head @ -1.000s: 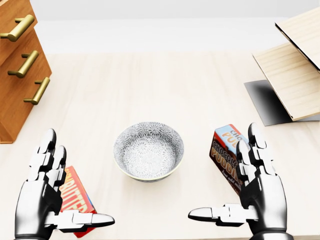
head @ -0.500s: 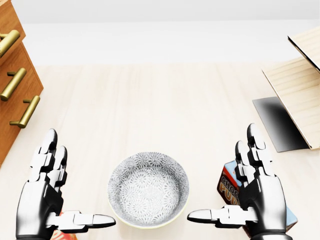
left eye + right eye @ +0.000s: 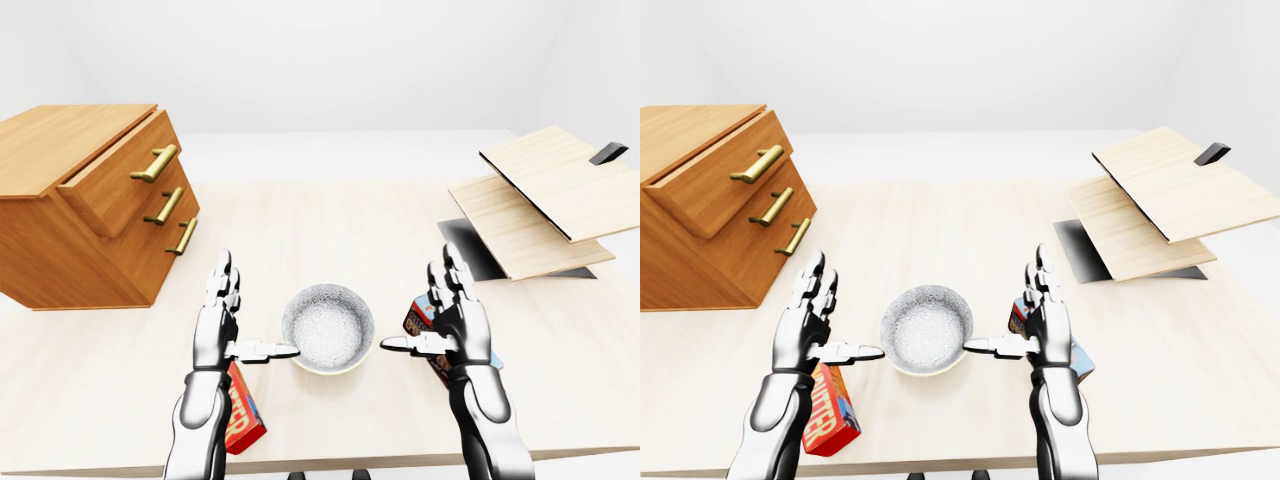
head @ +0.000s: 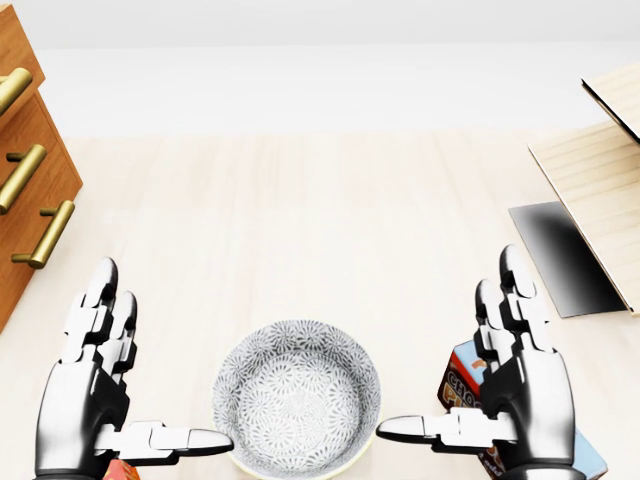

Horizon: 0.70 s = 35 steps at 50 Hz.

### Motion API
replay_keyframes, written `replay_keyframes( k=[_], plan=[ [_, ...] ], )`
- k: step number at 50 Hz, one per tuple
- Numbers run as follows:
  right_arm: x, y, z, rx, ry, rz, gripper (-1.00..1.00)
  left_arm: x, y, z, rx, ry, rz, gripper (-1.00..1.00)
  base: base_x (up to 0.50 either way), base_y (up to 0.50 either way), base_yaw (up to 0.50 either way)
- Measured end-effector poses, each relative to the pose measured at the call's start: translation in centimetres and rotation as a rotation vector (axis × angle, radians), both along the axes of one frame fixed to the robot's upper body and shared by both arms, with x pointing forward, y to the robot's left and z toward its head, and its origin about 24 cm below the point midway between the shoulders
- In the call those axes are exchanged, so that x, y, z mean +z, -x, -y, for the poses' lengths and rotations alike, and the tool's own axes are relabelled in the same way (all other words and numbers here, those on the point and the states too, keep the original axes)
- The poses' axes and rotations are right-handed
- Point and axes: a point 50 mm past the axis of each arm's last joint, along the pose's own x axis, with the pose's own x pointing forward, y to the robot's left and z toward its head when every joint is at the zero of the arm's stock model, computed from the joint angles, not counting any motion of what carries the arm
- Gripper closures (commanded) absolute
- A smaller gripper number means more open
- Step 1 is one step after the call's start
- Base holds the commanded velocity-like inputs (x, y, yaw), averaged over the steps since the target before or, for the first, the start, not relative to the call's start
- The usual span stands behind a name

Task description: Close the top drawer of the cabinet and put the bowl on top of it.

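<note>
Left hand [image 4: 90,390] and right hand [image 4: 520,385], both wide and empty, flank the grey-patterned ceramic bowl [image 4: 297,395]. Up-left of the left hand, the top drawer [image 3: 115,180] of the brown wooden cabinet [image 3: 60,250] juts open; shutting it likely comes first.

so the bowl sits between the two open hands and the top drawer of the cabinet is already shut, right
Not quite: the top drawer of the cabinet is not shut. It stands pulled out past the two drawers below it, as the left-eye view shows. The rest holds: the bowl sits between the open left hand and the open right hand.
</note>
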Motion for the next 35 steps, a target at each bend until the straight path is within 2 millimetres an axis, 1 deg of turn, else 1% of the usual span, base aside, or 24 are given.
replay_keyframes(
  k=[12,35],
  plan=[
    [0.08,0.08,0.09,-0.02,0.01,0.012,-1.0,-0.03,0.03,0.03,-0.001,0.0,-0.001,-1.0,0.0,0.0,0.0],
    [0.11,0.24,0.0,-0.023,0.027,0.025,-1.0,-0.01,0.03,0.06,-0.001,-0.001,-0.003,-1.0,0.0,0.28,0.0]
  ],
)
